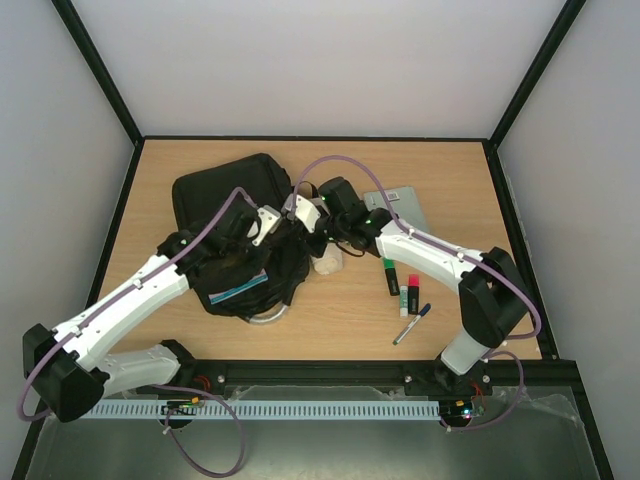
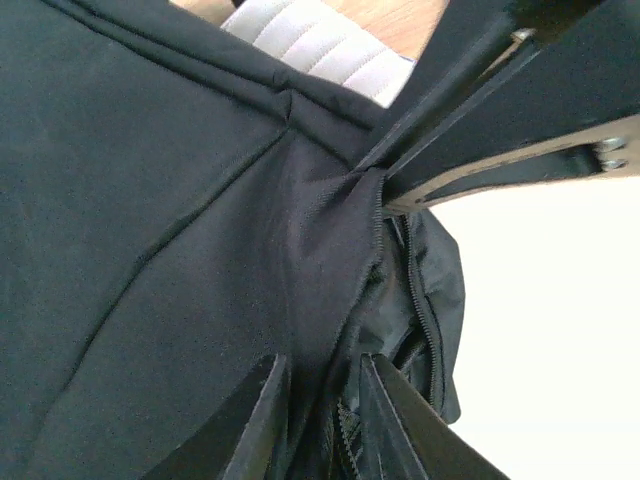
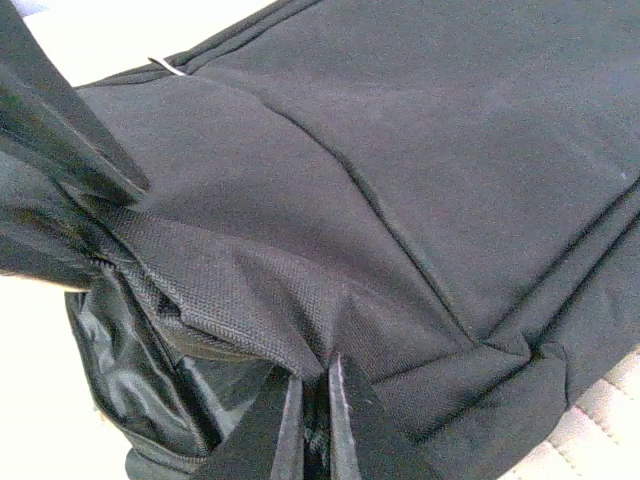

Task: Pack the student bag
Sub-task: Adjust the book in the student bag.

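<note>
The student bag (image 1: 225,190), black and soft, is seen crumpled left of centre; its zippered mouth appears pulled open, with 1 grey loop handle (image 1: 268,316) at its near edge.

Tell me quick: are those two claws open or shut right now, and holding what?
Left gripper: shut on the student bag, pinching a fold of its fabric.
Right gripper: shut on the student bag, pinching its fabric too.

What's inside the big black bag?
Inside the big black fabric bag, only shiny black lining shows at the opening; folded fabric covers anything deeper.
</note>
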You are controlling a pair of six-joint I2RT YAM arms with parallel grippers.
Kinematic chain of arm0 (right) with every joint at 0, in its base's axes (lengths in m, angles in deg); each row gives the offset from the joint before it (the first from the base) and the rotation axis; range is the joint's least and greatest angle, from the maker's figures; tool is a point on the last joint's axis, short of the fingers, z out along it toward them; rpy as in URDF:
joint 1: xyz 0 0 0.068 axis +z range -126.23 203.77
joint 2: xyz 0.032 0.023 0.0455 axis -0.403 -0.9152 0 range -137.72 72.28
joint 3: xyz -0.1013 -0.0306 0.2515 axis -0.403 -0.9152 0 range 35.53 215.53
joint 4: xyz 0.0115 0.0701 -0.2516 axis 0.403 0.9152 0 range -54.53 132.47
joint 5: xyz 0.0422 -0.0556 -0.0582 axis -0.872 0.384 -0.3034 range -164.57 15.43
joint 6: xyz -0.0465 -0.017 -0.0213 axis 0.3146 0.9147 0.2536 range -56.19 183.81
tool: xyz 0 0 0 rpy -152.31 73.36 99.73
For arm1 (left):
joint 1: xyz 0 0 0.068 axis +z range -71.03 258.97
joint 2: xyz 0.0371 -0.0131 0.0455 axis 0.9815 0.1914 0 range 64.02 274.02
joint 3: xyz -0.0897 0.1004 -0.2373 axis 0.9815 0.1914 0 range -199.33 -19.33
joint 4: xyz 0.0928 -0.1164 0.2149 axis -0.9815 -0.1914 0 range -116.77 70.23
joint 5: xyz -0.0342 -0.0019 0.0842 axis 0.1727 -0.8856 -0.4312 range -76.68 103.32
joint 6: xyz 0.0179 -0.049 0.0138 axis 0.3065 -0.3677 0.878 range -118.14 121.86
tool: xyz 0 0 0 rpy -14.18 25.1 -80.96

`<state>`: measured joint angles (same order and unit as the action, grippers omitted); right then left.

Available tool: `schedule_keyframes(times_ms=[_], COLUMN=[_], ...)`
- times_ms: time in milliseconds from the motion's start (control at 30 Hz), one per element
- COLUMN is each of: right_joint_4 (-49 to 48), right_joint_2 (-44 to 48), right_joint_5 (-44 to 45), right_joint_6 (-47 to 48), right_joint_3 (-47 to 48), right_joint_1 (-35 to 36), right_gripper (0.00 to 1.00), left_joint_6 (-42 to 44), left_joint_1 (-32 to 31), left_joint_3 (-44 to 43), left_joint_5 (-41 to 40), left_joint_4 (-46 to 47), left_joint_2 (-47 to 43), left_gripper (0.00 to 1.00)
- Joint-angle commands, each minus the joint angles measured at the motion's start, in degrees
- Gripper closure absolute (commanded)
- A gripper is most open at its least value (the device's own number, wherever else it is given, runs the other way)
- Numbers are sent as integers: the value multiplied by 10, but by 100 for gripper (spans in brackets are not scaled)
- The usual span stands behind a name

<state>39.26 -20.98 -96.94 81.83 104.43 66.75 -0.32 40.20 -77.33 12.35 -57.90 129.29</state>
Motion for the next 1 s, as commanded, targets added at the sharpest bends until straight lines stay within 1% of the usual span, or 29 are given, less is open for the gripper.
schedule_keyframes(times_ms=[0, 33, 67, 100, 167, 267, 333, 433, 500, 533, 700, 767, 833, 900, 967], right_joint_4=[-45, -48, -51, -51, -46, -41, -45, -46, -44, -43, -43, -43, -43, -44, -45], right_joint_2=[-12, -12, -14, -16, -24, -30, -27, -22, -22, -23, -25, -22, -20, -16, -11], right_joint_5=[35, 39, 42, 47, 55, 65, 66, 66, 66, 65, 64, 62, 61, 58, 53], right_joint_6=[-32, -36, -40, -44, -52, -63, -66, -68, -71, -72, -78, -79, -80, -80, -80], right_joint_3=[14, 14, 15, 17, 29, 46, 48, 50, 54, 56, 58, 58, 56, 52, 48], right_joint_1=[-2, -2, -2, -2, -3, -4, -6, -9, -11, -11, -12, -13, -13, -13, -12], right_gripper=[99, 99, 99, 99, 99, 99, 99, 99, 99, 99, 99, 99, 99, 99, 99], left_joint_6=[-3, -8, -13, -18, -31, -62, -94, -146, -170, -181, -234, -275, -339, -421, -485], left_joint_1=[1, 1, 1, 1, 1, 0, -1, -9, -24, -43, -123, -140, -142, -141, -140], left_joint_3=[-27, -29, -34, -41, -62, -82, -75, -42, -8, 6, 65, 81, 94, 108, 130], left_joint_5=[-17, -28, -39, -42, -29, 27, 57, 90, 112, 107, 46, 8, -60, -127, -165], left_joint_4=[-4, -9, -14, -21, -40, -67, -78, -91, -87, -83, -47, -40, -44, -47, -29], left_joint_2=[-20, -20, -20, -22, -28, -42, -50, -55, -55, -51, -16, 3, 15, 11, -2], left_gripper=[70, 61, 55, 53, 52, 54, 61, 67, 67, 67, 66, 66, 66, 66, 64])
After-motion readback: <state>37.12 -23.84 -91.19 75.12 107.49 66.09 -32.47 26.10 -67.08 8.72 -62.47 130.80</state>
